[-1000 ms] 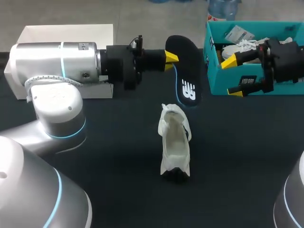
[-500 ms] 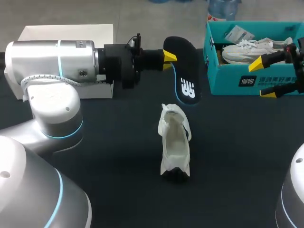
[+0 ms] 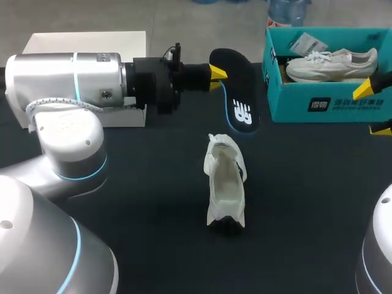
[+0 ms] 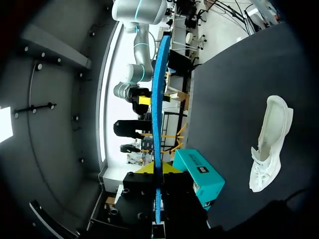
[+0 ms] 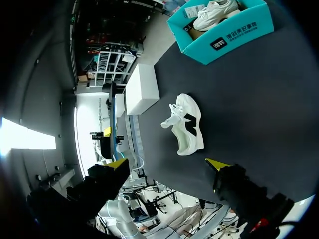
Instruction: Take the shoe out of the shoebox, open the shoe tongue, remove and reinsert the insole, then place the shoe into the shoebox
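Left end effector clamps the insole aloft beside the shoebox. The shoe sits on the counter, and the right end effector is spread, empty. Reinsertion likely needs the toe end angled in first, with the shoe steadied.

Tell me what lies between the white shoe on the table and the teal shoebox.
Only bare black table; head view shows shoe and shoebox apart, the insole off that line.
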`<action>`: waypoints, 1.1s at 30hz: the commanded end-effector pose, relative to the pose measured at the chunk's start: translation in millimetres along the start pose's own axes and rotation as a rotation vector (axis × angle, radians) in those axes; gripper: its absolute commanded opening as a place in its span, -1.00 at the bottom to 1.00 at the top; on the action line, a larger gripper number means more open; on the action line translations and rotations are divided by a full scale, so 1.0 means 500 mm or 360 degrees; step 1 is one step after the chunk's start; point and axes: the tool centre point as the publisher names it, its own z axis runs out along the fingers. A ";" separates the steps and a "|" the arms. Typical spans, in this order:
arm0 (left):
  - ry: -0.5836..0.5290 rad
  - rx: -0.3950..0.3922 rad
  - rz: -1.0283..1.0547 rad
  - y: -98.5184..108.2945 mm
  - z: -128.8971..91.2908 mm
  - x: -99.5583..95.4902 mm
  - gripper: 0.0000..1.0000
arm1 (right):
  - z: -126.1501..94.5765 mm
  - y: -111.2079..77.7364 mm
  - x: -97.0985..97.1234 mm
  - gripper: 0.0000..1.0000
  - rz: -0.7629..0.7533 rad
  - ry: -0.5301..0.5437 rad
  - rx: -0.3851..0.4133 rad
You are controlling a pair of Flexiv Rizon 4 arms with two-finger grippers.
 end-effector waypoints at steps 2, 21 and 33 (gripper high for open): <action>-0.0009 -0.0025 0.0002 -0.013 0.002 -0.001 -1.00 | -0.001 -0.008 -0.003 1.00 0.0000 0.0001 -0.0011; 0.0059 0.0074 -0.0260 -0.024 -0.007 -0.004 -1.00 | -0.001 -0.008 -0.003 1.00 0.0000 0.0001 -0.0011; 0.0590 0.0457 -0.1108 -0.155 -0.075 0.032 -1.00 | -0.001 -0.008 -0.003 1.00 0.0000 0.0001 -0.0011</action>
